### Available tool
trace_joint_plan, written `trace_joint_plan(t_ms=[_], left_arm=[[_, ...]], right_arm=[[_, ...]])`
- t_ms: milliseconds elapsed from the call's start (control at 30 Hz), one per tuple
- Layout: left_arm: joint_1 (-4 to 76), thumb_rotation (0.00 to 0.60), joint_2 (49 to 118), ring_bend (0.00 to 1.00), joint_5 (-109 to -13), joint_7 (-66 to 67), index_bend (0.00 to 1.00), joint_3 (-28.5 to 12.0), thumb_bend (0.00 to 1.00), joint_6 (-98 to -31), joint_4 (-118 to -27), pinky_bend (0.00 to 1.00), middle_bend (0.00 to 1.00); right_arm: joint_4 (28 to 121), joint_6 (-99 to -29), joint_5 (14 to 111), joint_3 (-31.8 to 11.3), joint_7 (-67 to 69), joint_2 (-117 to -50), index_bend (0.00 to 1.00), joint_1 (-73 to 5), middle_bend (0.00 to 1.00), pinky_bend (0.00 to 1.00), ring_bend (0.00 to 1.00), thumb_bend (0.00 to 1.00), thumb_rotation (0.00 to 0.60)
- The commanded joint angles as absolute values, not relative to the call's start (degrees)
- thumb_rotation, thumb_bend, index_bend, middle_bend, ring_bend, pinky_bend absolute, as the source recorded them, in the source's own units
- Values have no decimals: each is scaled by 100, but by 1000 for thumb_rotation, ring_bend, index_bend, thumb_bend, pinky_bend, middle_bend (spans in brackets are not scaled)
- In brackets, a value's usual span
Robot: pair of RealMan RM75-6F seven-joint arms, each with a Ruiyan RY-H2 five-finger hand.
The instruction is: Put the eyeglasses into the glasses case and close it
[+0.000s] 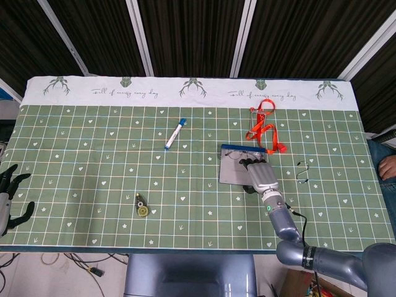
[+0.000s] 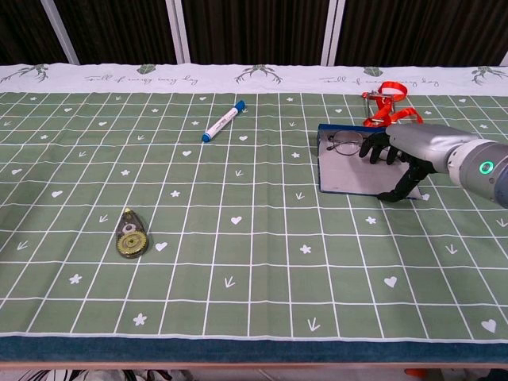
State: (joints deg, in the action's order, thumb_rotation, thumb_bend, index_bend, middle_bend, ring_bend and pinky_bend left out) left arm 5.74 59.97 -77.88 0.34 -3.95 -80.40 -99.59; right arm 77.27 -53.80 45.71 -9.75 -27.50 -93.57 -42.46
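My right hand lies over the open grey case, fingertips curled down onto the thin wire-rimmed glasses at its blue far edge, thumb propped on the desk. My left hand rests spread, holding nothing.

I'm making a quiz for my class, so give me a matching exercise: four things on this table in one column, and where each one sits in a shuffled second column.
Things:
1. marker
2. tape roller
3. glasses
4. orange strap

Places:
A. far edge of the open case, by the right hand
B. just beyond the case
C. near front edge, left of centre
D. mid-table, toward the back

Pairs: 1-D, 2-C, 3-A, 4-B
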Motion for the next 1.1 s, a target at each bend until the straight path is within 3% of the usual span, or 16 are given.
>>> trace_joint_plan(t_ms=[33,333,1100], left_arm=[[574,600,5997,0,-7788,35,183,-394,390,-8039,-9960,0,0],[580,600,5989,0,-7788,41,183,-387,390,-8022,-9961,0,0],[587,600,5974,0,-7782,80,184,-371,391,-7997,-9971,0,0]], right_arm=[[7738,-5371,4585,-974,-2747,-9346,266,-4245,262,260,283,415,600],[7851,-5340,4637,-994,-2719,-9262,313,-4247,289,260,287,596,600],[7796,-5281,4671,-1140,-2535,-9193,421,-4322,379,265,355,682,600]])
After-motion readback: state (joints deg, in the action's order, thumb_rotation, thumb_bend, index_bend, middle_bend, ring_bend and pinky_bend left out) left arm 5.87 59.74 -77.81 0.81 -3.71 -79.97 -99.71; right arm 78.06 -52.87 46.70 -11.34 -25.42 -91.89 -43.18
